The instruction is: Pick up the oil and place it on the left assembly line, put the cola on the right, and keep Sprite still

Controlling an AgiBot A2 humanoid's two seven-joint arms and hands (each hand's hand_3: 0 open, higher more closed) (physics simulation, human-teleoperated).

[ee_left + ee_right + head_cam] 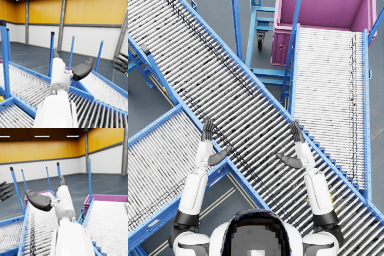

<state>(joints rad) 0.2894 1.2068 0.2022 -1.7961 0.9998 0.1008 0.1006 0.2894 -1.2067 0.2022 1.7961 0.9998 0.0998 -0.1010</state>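
At the central roller conveyor (228,85), left hand (209,145) spread wide, empty, right hand (298,146) likewise.

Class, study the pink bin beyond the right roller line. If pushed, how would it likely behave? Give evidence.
The pink bin looks stiff: its walls are straight and flat. It is probably light for its size, since nothing shows inside the part in view. Whether it would slide or roll cannot be told: what it rests on, past the right roller line, is unclear.

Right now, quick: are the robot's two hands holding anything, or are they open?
Dark left hand: open, holding nothing.
Dark right hand: open, holding nothing.
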